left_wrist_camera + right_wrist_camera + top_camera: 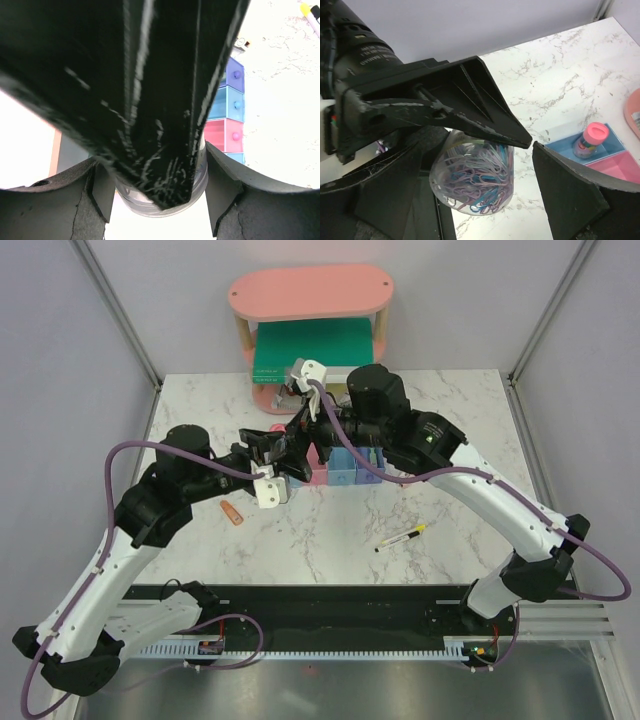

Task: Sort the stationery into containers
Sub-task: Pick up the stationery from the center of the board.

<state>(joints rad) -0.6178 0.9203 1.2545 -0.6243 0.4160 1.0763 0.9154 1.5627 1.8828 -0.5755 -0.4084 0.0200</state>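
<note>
A clear round tub [470, 182] full of coloured paper clips hangs in the air. My left gripper [157, 195] is shut on it, and the tub's clear rim [135, 200] shows between the left fingers. My right gripper [477, 165] stands open around the same tub, with a gap showing at its right finger. Both grippers meet above the containers [345, 468]. The row of bins [232, 115] runs purple, blue, pink, blue. One blue bin [612, 145] holds a pink-capped piece [592, 140]. A yellow pen, a black pen [402, 536] and an orange piece [232, 513] lie on the table.
A pink oval two-tier shelf [310, 295] stands at the back with a large green book [312, 348] on its lower level. The marble table [450, 440] ends at grey walls on both sides. The right gripper's black finger [150, 100] fills most of the left wrist view.
</note>
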